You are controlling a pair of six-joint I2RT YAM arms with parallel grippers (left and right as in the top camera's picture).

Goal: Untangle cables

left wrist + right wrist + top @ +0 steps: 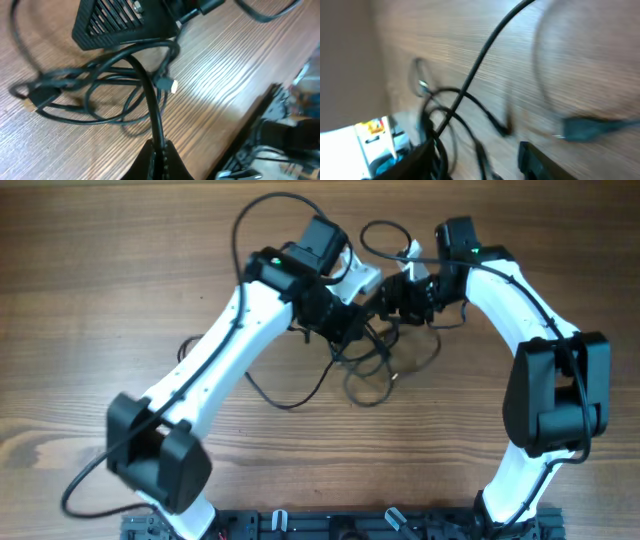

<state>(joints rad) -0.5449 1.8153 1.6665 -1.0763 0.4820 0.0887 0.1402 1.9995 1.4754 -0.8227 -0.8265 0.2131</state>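
Cables (146, 95) sprawl before left claw (159, 148), one strand pinched.

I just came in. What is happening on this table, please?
Two robot arms are working on a tangle of thin black cables that lies on the brown wooden table. The left claw is shut on one black cable and pinches it just outside the knot. The right claw is open over the same pile. A cable runs past one of its fingers, but the blurred picture shows no grip. The cables lie looped over each other, not yet untangled.
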